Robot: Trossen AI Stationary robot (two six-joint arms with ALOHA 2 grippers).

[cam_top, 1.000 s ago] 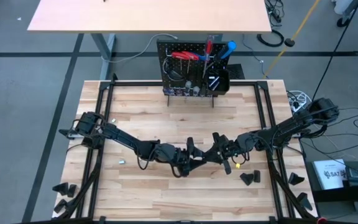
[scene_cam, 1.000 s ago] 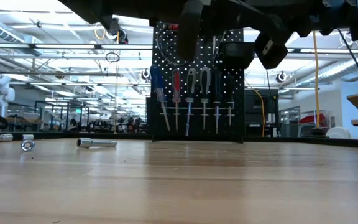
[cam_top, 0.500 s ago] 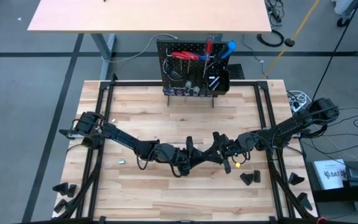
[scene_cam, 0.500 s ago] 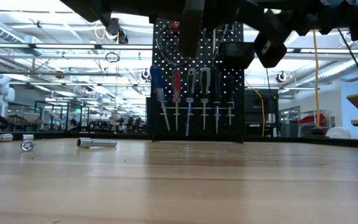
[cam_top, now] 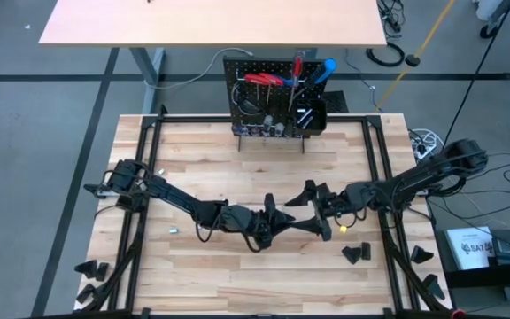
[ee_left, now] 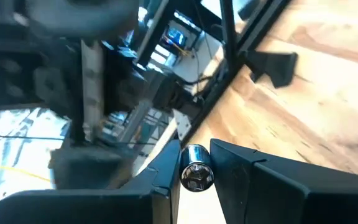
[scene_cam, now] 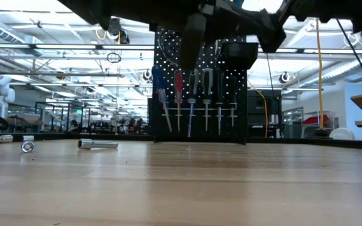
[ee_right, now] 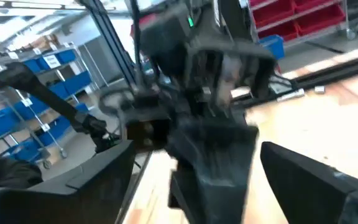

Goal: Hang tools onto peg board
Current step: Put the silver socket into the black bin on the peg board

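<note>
Pale wooden worktop [cam_top: 237,159] carries the peg board [cam_top: 275,97] upright at its far edge, with red- and blue-handled tools [scene_cam: 178,94] hanging on it and three loose metal bits [scene_cam: 97,144] lying near the left side. Left pincer [ee_left: 196,168] sits at mid-worktop, its fingers [ee_left: 151,186] closed on a silver socket bit [ee_left: 196,176]. Right pincer [cam_top: 311,197] faces it from just right, fingers [ee_right: 316,180] spread wide and holding nothing.
</note>
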